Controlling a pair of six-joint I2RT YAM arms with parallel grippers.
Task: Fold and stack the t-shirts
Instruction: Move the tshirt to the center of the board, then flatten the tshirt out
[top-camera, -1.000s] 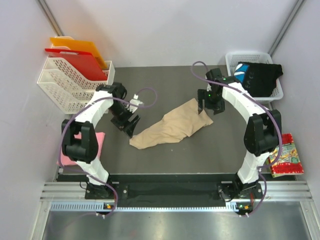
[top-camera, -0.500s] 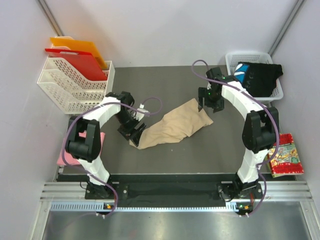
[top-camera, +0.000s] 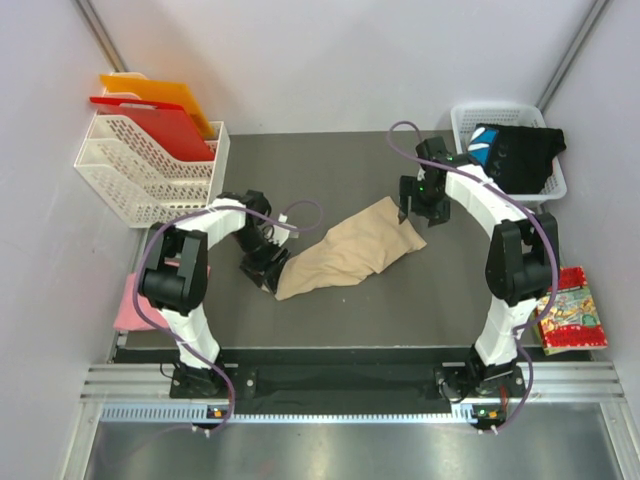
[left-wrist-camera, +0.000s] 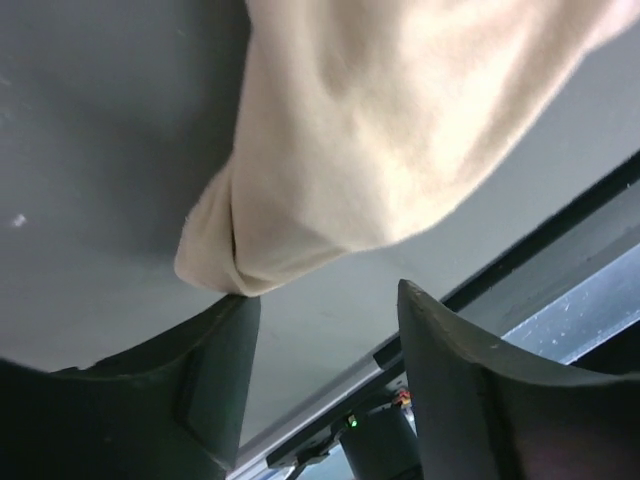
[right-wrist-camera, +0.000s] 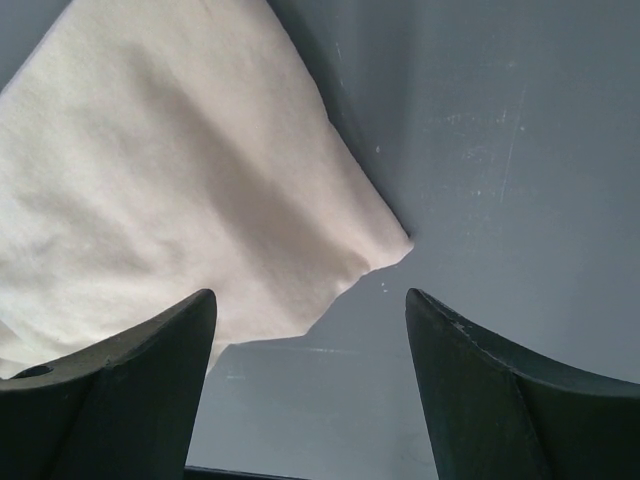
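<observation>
My left gripper (top-camera: 267, 270) has swung in from open table to the near-left tip of the beige t-shirt (top-camera: 345, 250), and that tip has been nudged a little inward and bunched, while my right gripper (top-camera: 415, 210) has barely shifted at the shirt's far-right corner. From the left wrist, the beige t-shirt (left-wrist-camera: 400, 120) ends in a small folded lump that touches the tip of one of my left fingers (left-wrist-camera: 215, 360). The other finger stands apart from it, so my left gripper (left-wrist-camera: 325, 295) is spread with no cloth pinched between its pads. From the right wrist, my right gripper (right-wrist-camera: 310, 295) is spread wide. The pointed corner of the beige t-shirt (right-wrist-camera: 170, 180) lies flat on the table (right-wrist-camera: 500, 150) just ahead of the gap, one finger (right-wrist-camera: 120, 400) overlaps the cloth's edge in that view, and nothing is clamped. The shirt itself lies crumpled and slantwise on the table (top-camera: 330, 170). The pink t-shirt (top-camera: 130, 308) sits well to the left of the beige one, at the table's edge behind my left arm. The black t-shirt (top-camera: 520, 155) is heaped in the white basket (top-camera: 505, 107), beyond the beige shirt's far-right corner.
</observation>
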